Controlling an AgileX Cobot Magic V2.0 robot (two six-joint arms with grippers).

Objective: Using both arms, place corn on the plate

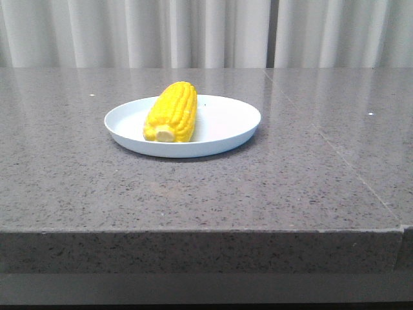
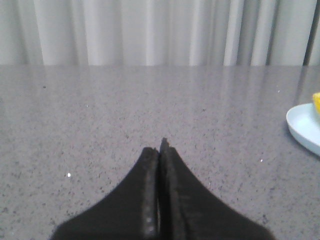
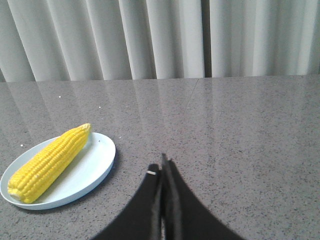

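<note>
The yellow corn (image 1: 171, 112) lies on the pale blue-white plate (image 1: 226, 123) in the middle of the table, its cut stem end toward the front. The corn (image 3: 50, 161) and plate (image 3: 90, 170) also show in the right wrist view; a sliver of plate (image 2: 302, 127) and corn (image 2: 316, 102) shows in the left wrist view. My left gripper (image 2: 160, 150) is shut and empty, above bare table to the left of the plate. My right gripper (image 3: 162, 167) is shut and empty, to the right of the plate. Neither gripper shows in the front view.
The grey speckled stone table (image 1: 97, 187) has a front edge (image 1: 193, 231) near the camera and a seam (image 1: 335, 155) running back on the right. White curtains (image 1: 193, 32) hang behind the table.
</note>
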